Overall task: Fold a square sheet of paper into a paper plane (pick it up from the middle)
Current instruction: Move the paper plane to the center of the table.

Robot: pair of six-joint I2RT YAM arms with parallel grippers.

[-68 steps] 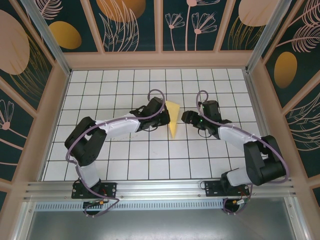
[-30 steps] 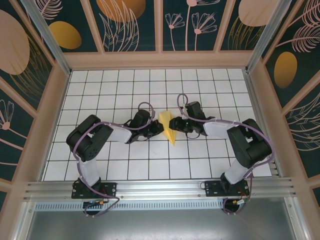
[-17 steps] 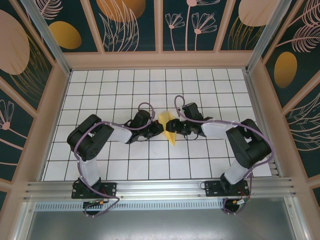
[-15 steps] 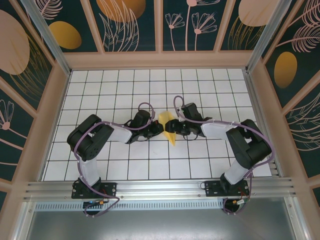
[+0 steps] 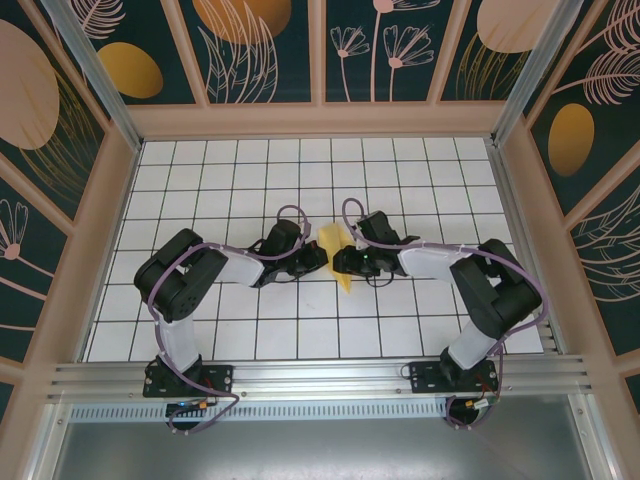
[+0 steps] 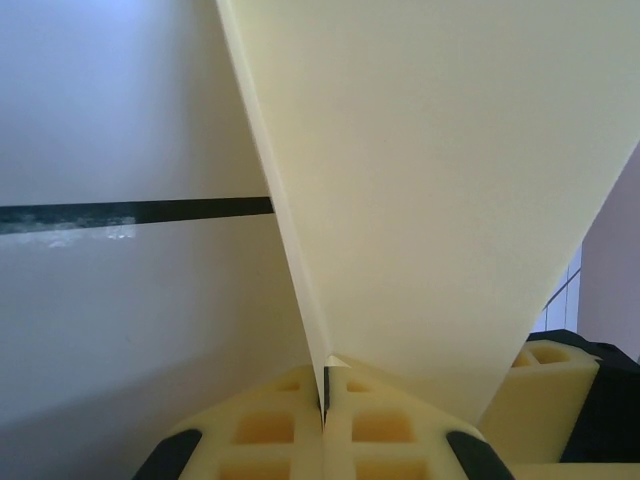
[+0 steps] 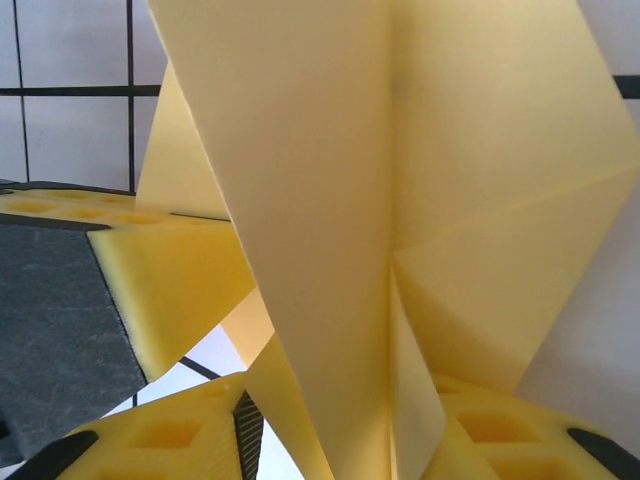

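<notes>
At the frame's centre on the gridded counter (image 5: 250, 320), the creased sheet of paper (image 5: 332, 238) stands upright, the left gripper (image 6: 325, 397) clamped on its edge and the right gripper (image 7: 335, 432) straddling it, grip unclear.

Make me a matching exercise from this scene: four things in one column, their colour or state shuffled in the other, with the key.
Things
1. left gripper
2. right gripper
3. sheet of paper
4. table

Colour or state
A. white with dark grid lines
B. pale yellow, creased, between the two grippers
C. shut on an edge of the paper
D. one finger on each side of the folded paper

Pairs: 1-C, 2-D, 3-B, 4-A
</notes>
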